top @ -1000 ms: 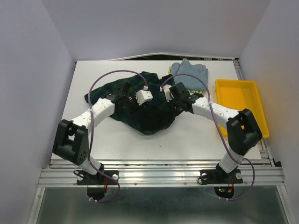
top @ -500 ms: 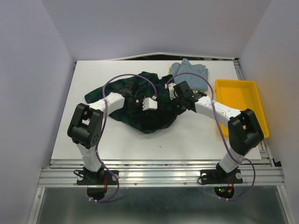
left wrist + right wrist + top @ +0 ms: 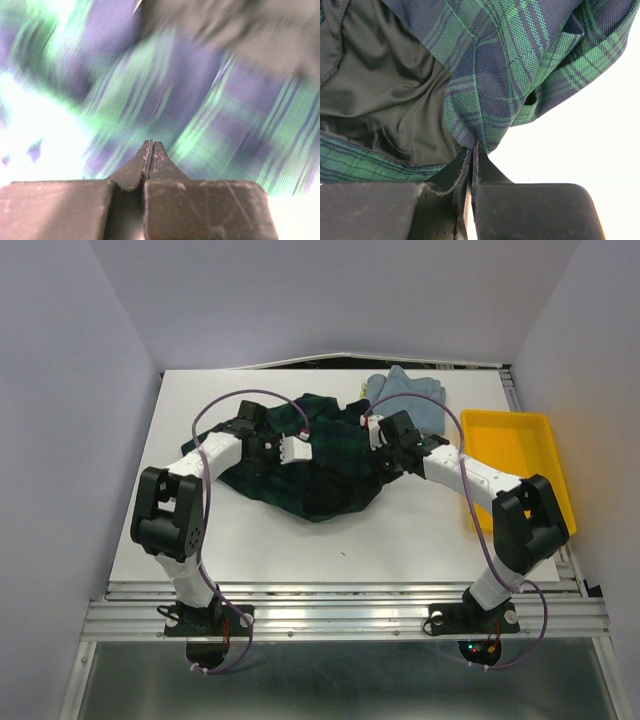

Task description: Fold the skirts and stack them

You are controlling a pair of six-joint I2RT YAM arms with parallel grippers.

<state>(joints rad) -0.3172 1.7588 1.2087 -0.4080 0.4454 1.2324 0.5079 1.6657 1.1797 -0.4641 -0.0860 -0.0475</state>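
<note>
White tabletop (image 3: 260,530) inside a pale-walled booth, with both arms reaching out from the 6 o'clock edge. Purple cables (image 3: 215,410) loop above each arm.

Plaid skirt (image 3: 330,475), dark green-navy: lies crumpled around the centre of the tabletop. It spreads roughly from 9 to 3 o'clock, and its near hem bulges toward 6. Not folded flat. Part of it is turned over, and the dark lining (image 3: 380,75) shows in the right wrist view.

Blue-grey skirt (image 3: 408,395): folded into a rough rectangle at 1 o'clock near the far edge. It meets the plaid skirt's 1 o'clock corner; cannot tell which lies on top.

Yellow tray (image 3: 520,455): at 3 o'clock on the right side of the tabletop, just beside the blue-grey skirt and apart from the plaid skirt.

Left pincer (image 3: 151,150): clenched, tips pressed together, low over the 9 o'clock part of the plaid skirt. The wrist view is motion-blurred and plaid fills the frame. Cannot tell whether any cloth is caught between the tips.

Right pincer (image 3: 471,152): clenched on a pinched fold of the plaid skirt at its 3 o'clock edge. The fabric ridge runs straight into the closed tips. Bare tabletop shows at 3 o'clock of that fold in the wrist view. The right forearm lies between skirt and yellow tray.
</note>
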